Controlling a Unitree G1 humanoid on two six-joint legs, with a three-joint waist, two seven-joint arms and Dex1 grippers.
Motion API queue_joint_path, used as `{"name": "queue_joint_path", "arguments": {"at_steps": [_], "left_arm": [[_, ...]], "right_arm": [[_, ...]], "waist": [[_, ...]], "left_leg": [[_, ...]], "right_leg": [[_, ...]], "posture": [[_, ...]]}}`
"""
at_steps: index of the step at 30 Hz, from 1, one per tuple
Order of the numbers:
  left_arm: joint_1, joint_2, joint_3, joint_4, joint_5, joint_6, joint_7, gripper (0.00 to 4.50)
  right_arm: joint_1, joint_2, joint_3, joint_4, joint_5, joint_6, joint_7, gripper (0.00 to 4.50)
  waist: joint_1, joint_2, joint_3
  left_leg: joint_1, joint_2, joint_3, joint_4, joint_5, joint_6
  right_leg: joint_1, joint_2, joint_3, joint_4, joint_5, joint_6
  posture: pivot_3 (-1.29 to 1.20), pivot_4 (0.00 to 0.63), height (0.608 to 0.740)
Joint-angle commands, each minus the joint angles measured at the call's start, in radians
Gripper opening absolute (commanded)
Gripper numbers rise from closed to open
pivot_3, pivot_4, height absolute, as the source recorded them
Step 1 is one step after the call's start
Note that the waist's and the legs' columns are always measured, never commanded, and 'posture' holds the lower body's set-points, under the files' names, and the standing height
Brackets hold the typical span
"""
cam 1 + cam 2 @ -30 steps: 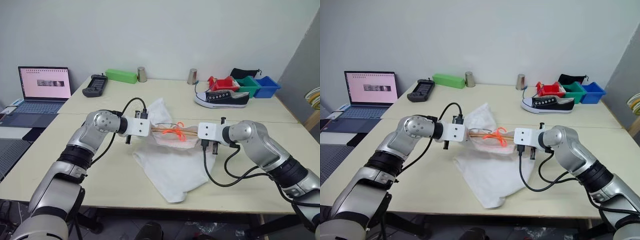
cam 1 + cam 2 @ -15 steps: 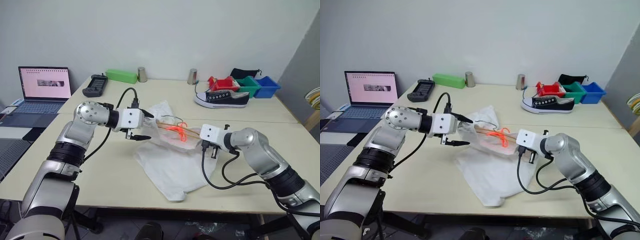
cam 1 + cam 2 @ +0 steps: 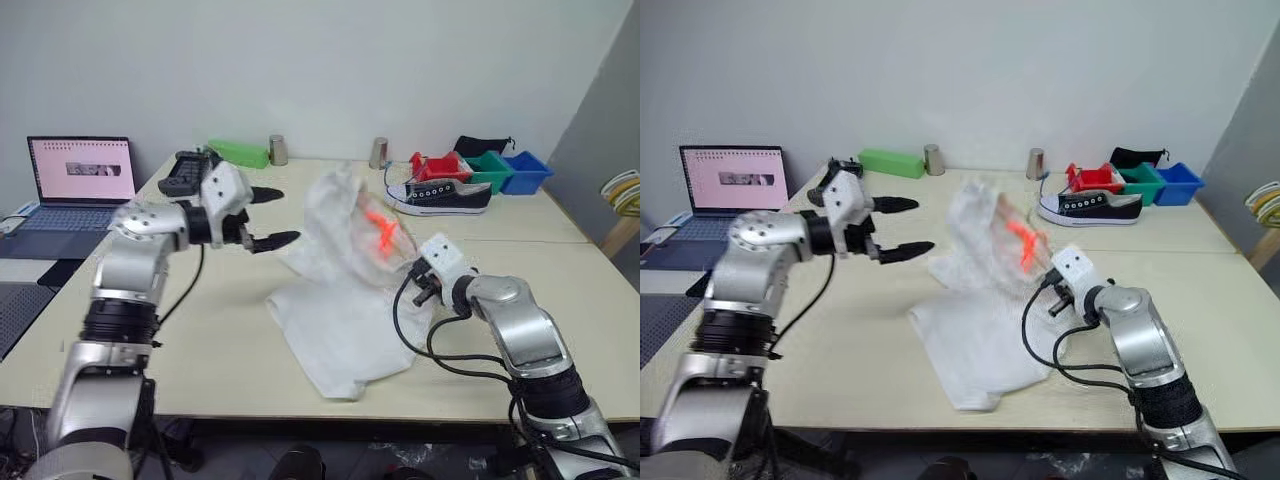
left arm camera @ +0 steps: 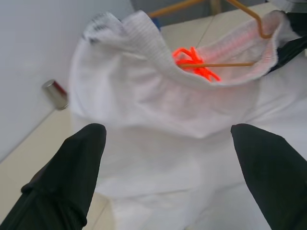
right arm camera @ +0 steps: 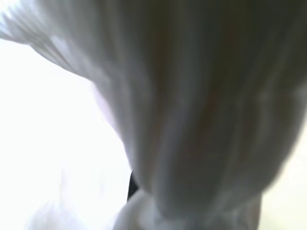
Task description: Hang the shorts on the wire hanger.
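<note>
Looks like a robot lab: open laptop (image 3: 80, 170) beside the pale table (image 3: 200, 330) (coloured bins (image 3: 490, 170) at its far end).

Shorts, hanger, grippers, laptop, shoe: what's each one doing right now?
Shorts: top lifted off the table, rest lying on it.
Hanger: inside the waistband, raised.
Left gripper: open, holding nothing.
Right gripper: shut, at the shorts' raised edge.
Laptop: open, screen on.
Shoe: upright on the table.

White shorts (image 3: 340, 290), orange-yellow wire hanger (image 4: 225, 64), blk/wht sneaker (image 3: 440, 197), green box (image 3: 238, 152).
</note>
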State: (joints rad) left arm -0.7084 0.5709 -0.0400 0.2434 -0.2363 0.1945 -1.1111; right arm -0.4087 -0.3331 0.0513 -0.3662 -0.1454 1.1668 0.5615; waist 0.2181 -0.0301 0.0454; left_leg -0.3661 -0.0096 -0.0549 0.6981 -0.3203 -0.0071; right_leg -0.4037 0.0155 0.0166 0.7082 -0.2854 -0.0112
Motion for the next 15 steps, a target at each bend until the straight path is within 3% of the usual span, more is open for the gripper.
{"name": "queue_joint_path", "arguments": {"at_steps": [1,5,15], "left_arm": [[-0.030,-0.115,-0.046,-0.107,-0.034,0.028,0.059,4.45],[-0.052,-0.274,-0.118,-0.127,-0.041,0.024,0.088,4.45],[-0.155,-0.542,-0.205,0.015,-0.043,-0.076,0.085,4.45]], "right_arm": [[0.033,0.029,-0.139,-0.129,-0.018,0.126,-0.109,0.00],[0.130,0.039,-0.243,-0.251,-0.031,0.233,-0.184,0.00],[0.218,0.076,-0.482,-0.437,-0.105,0.438,-0.346,0.00]], "waist": [[-0.003,0.000,0.000],[-0.016,0.001,-0.001],[-0.162,0.013,-0.008]], "left_leg": [[0.000,0.000,0.000,0.000,0.000,0.000],[0.000,-0.001,0.002,0.000,0.000,0.000],[0.001,0.001,0.004,-0.003,0.000,0.000]], "right_leg": [[0.000,-0.001,0.000,0.000,0.000,0.000],[0.000,-0.002,0.002,-0.001,0.000,0.000],[0.000,0.000,0.005,-0.002,-0.001,0.000]], "posture": [[0.21,0.000,0.740],[0.13,0.000,0.740],[-0.03,0.000,0.740]]}}
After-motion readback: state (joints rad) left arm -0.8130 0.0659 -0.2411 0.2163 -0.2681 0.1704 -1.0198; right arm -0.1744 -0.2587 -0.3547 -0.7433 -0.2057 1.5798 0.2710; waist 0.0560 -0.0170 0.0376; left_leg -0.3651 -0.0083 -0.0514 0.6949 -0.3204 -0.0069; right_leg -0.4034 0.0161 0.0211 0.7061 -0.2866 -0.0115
